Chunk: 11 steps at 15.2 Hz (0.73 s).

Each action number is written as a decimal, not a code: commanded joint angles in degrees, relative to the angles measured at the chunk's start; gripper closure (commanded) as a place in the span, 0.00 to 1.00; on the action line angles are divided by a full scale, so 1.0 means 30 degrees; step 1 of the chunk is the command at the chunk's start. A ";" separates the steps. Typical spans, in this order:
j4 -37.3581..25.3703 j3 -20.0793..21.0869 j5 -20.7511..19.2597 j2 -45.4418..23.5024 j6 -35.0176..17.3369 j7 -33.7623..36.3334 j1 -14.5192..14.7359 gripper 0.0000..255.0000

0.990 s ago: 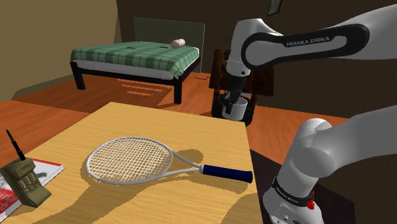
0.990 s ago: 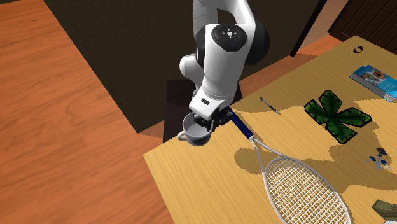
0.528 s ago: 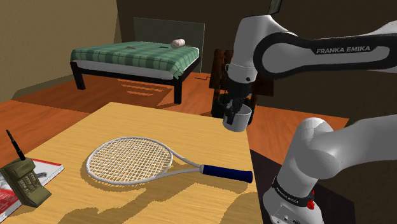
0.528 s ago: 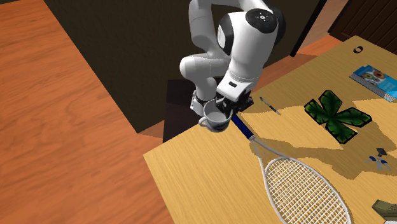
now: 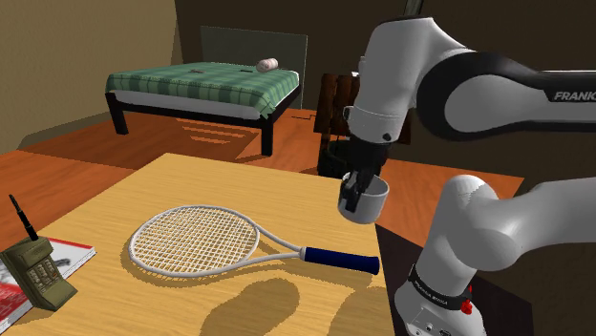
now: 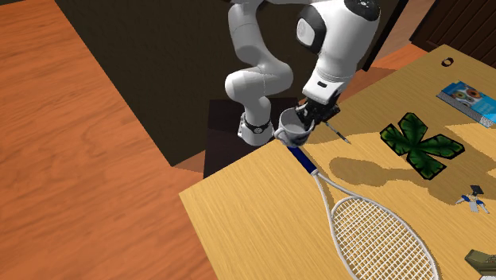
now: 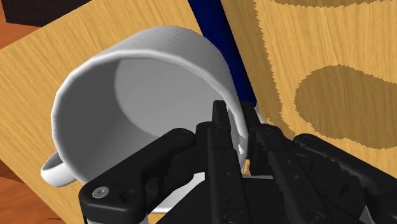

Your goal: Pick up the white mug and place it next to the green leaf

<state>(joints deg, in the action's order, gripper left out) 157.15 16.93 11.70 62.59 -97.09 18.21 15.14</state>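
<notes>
White and tilted, the mug (image 5: 366, 199) hangs in the black gripper (image 5: 356, 187) over the wooden table's (image 5: 191, 186) edge, above the racket (image 5: 196, 241) handle's end.

In the second exterior view, the green leaf (image 6: 421, 143) lies well apart from the mug on the table.

In the wrist view, the fingers clamp the mug's wall.

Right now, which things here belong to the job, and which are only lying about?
For the job:
white mug, clasped by its wall in the tool
green leaf, lying flat, apart from the mug

Lying about:
tennis racket
pen
old mobile phone
</notes>
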 commanded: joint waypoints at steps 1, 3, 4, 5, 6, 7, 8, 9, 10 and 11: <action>-0.0167 0.1120 0.0992 0.0189 0.0296 0.1146 0.0670 1.00; -0.0458 0.2121 0.1852 0.0217 0.0523 0.2135 0.1190 1.00; -0.0639 0.2616 0.2267 0.0178 0.0609 0.2634 0.1434 1.00; -0.0844 0.3117 0.2680 0.0113 0.0682 0.3125 0.1651 1.00; -0.1071 0.3614 0.3080 0.0016 0.0738 0.3617 0.1854 1.00; -0.1320 0.4112 0.3471 -0.0106 0.0780 0.4103 0.2032 1.00; -0.1591 0.4612 0.3853 -0.0252 0.0811 0.4582 0.2183 1.00; -0.1884 0.5114 0.4225 -0.0418 0.0831 0.5053 0.2307 1.00; -0.2198 0.5609 0.4577 -0.0610 0.0836 0.5527 0.2415 1.00; -0.2531 0.6104 0.4915 -0.0821 0.0832 0.5996 0.2498 1.00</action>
<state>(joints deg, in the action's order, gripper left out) 150.37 34.09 25.53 60.32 -94.92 34.85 22.22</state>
